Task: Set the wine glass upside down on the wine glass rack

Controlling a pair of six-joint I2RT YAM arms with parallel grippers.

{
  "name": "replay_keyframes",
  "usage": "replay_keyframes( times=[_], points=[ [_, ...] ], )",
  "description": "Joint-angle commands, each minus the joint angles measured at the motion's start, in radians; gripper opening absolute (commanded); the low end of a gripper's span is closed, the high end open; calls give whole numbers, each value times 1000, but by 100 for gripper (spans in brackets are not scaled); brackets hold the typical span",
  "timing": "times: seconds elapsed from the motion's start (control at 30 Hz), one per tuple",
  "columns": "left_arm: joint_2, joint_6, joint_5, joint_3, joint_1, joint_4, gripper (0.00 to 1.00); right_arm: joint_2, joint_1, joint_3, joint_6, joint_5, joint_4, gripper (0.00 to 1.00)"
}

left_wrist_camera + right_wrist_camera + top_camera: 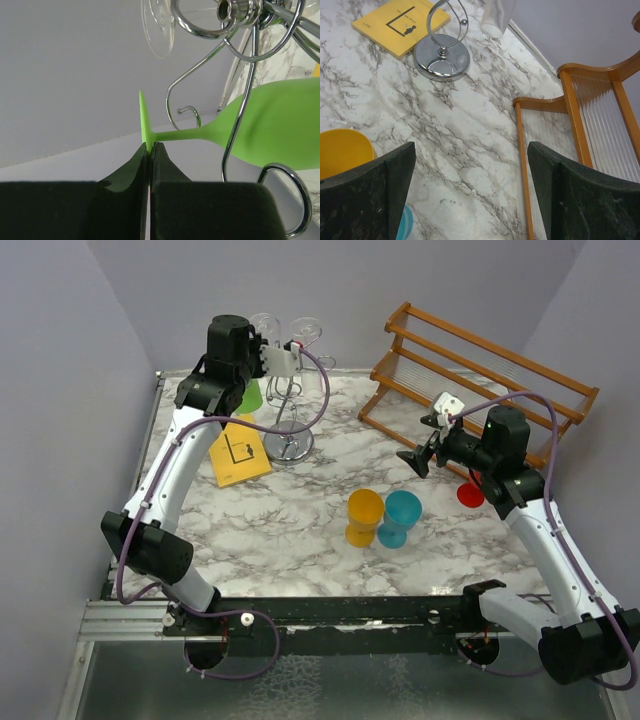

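The wine glass (280, 127) is of opaque light green colour, with a round bowl, a thin stem and a flat foot. The edge of its foot is pinched between the closed fingers of the left gripper (150, 147), and its bowl is among the curled arms of the wine glass rack (288, 440), where one chrome wire crosses in front of it. The rack is of shiny chrome wire, standing upright on its round disc base at the back left of the marble table, with a thin pole in the middle and scroll arms that spread out from a knob at the top.
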Motion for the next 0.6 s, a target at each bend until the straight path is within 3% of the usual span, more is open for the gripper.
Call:
replay_keyframes(
  times=[0.0, 0.57],
  points=[
    [8, 12, 22, 27, -15, 9, 0, 2, -3, -4, -6, -11, 23, 93],
    [50, 53, 12, 30, -25, 72, 0, -1, -3, -12, -9, -3, 30, 93]
  ],
)
